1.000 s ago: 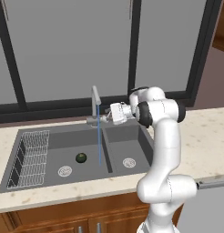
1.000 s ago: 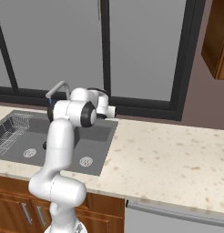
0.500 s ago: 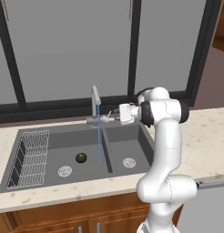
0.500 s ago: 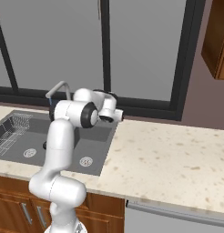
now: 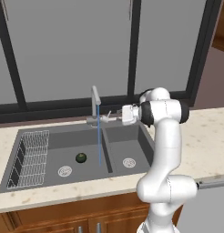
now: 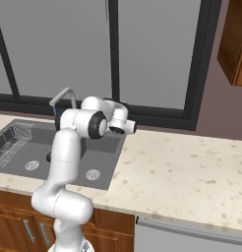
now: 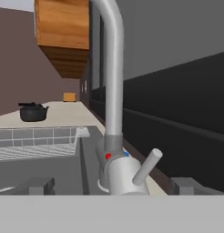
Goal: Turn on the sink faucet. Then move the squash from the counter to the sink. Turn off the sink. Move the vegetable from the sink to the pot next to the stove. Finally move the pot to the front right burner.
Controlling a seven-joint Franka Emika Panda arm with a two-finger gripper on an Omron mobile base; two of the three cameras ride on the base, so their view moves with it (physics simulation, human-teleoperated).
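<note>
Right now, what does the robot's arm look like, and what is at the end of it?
The arm is smooth, glossy white, built from rounded tube-like segments with dark rings at the joints. It ends in a small whitish hand with a two-finger gripper; the finger tips look dark grey and blocky. No cables show.

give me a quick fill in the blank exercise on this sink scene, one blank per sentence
1. The squash lies in the ____ basin of the sink.
2. A thin stream of ____ falls from the sink faucet.
3. The gripper is near the faucet with its jaws ____.
4. The wire rack sits at the sink's ____ end.

Missing words: left; water; open; left
</note>
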